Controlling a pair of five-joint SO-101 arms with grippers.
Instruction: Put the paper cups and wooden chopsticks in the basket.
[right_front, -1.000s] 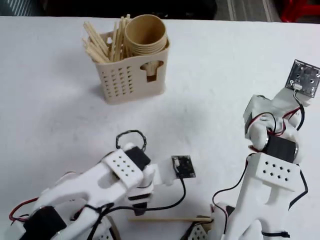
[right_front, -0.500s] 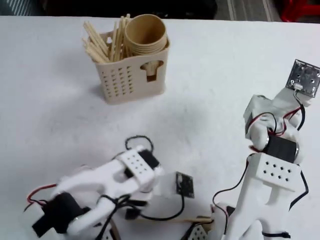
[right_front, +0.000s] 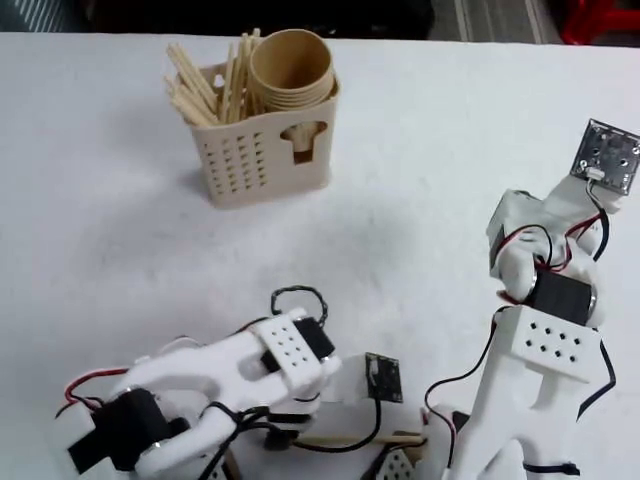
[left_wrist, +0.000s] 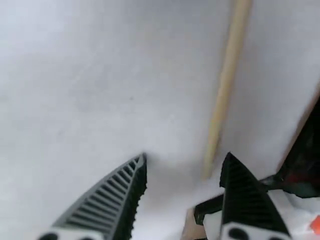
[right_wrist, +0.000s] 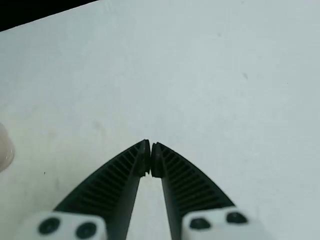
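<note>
Where a chopstick lies, left gripper spread about its end; right gripper pressed together.

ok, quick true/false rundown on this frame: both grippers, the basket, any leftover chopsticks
1. The left gripper is open. True.
2. The right gripper holds a paper cup. False: it is shut on nothing, over bare table.
3. Paper cups sit stacked in the basket. True.
4. Every wooden chopstick is in the basket. False: one wooden chopstick lies on the table, its end just ahead of the left gripper.
</note>
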